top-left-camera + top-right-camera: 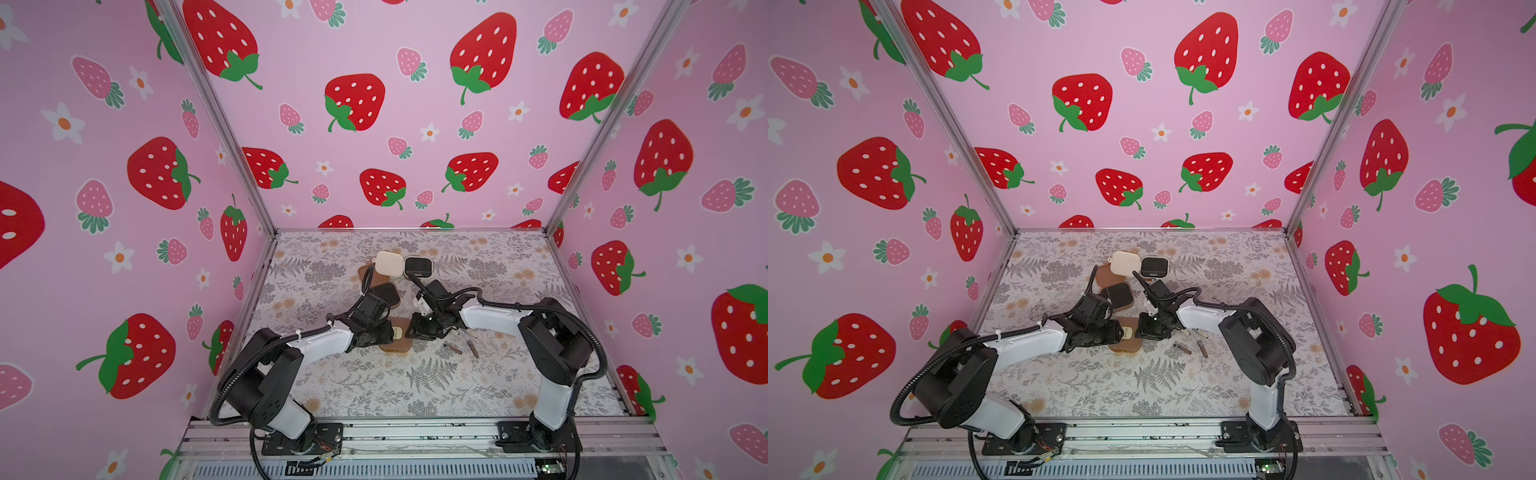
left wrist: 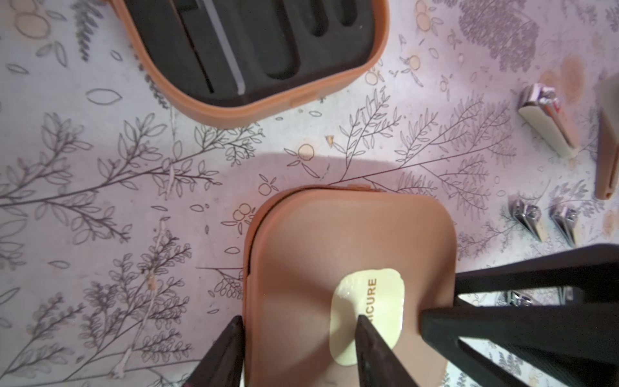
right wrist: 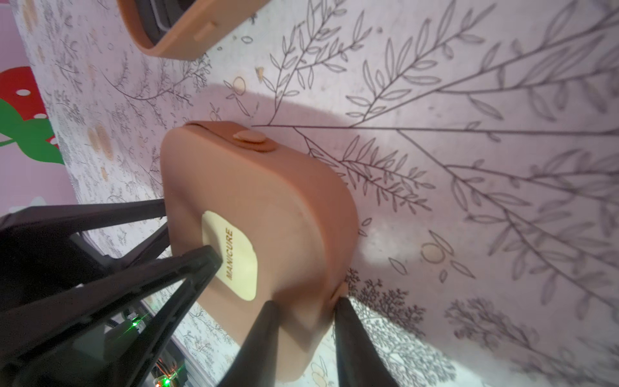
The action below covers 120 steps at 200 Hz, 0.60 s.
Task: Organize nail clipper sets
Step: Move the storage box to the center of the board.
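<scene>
closed brown case (image 1: pixel 395 347), at 6 o'clock of the open brown case (image 1: pixel 384 293), is pinched at its rim by the right gripper (image 3: pixel 306 306), left gripper (image 2: pixel 298 320) spread unclenched over lid; case may be skidded or sprung open if pulled unevenly.

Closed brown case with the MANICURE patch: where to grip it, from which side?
Probably the two opposite side walls flanking the snap tab, coming straight down onto the closed brown case. It lies flat, lid up, on the table, so its underside is out of reach and the broad smooth top offers no hold. Keep off the tab edge.
</scene>
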{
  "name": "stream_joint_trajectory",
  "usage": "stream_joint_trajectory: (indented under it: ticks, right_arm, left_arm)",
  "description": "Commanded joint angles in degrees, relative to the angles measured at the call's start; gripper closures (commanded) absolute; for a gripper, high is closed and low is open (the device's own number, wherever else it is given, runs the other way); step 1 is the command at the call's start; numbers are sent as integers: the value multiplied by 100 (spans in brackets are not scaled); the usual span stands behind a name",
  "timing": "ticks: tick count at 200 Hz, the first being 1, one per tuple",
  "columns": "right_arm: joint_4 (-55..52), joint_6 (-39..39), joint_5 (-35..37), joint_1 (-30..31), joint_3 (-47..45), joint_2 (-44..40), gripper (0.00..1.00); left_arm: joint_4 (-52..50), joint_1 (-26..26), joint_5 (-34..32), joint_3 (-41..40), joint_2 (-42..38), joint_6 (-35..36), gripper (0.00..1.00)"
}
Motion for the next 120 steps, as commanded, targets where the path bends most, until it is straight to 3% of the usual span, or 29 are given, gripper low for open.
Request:
stream_joint_trajectory:
  ticks: [1,68,120]
  right_arm:
    - [-29,168,258,154,-466,721,70]
    - [259,188,-13,176,-463,993,68]
    - [-284,-220,-518,477,736,1618,68]
  left_arm:
    - [-375,-34,38,-242,204,-47,48]
    - [-371,-34,-67,-394,104,-204,48]
    - [-1745,298,-1080,-151,-273,-678,48]
